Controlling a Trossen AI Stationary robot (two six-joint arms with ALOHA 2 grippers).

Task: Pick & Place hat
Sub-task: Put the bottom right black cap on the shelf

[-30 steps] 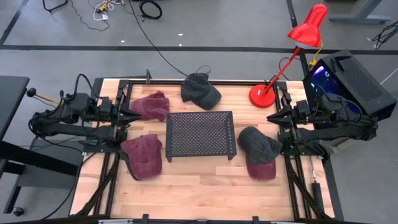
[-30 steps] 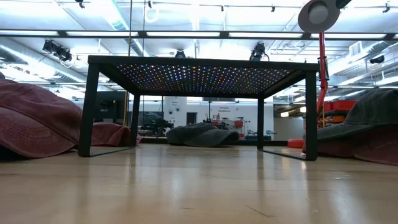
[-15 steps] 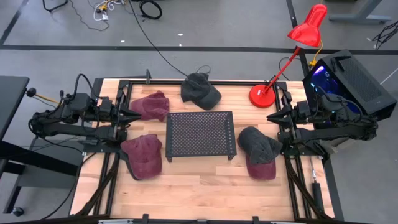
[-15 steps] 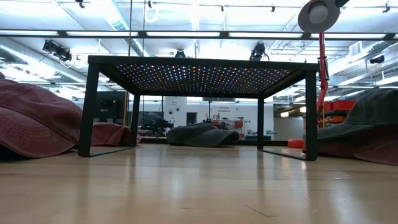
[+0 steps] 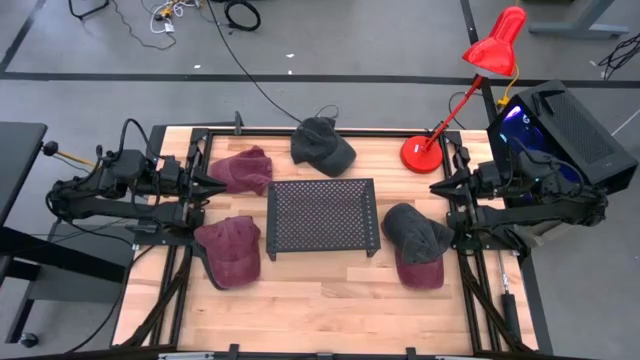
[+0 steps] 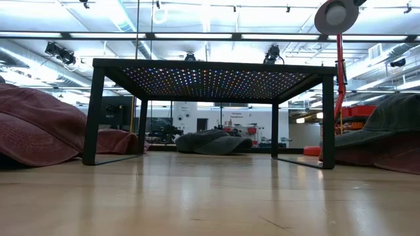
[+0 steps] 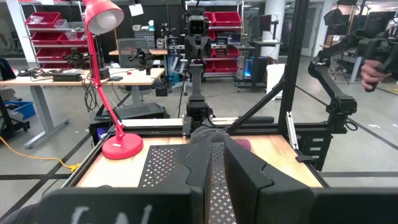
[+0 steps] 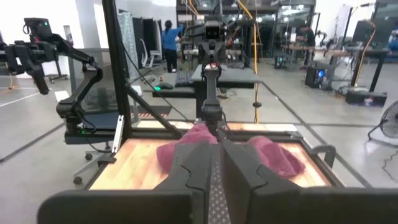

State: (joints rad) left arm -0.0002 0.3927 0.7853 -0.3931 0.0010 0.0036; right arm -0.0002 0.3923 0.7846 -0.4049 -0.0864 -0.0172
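Several caps lie on the wooden table around a black perforated stand (image 5: 322, 215). One maroon hat (image 5: 241, 171) is at the far left and another maroon hat (image 5: 230, 251) at the near left. A dark grey hat (image 5: 322, 146) rests at the far edge, and a grey hat with a maroon brim (image 5: 415, 243) at the right. My left gripper (image 5: 215, 187) hangs shut over the table's left side, pointing level toward the stand. My right gripper (image 5: 435, 188) hangs shut over the right side, facing it. Both hold nothing.
A red desk lamp (image 5: 421, 153) stands at the far right corner, its arm reaching beyond the table. A lit black computer case (image 5: 560, 125) sits off the right edge. Bare wood (image 5: 320, 300) lies along the near side. In the low view the stand (image 6: 210, 69) spans the middle.
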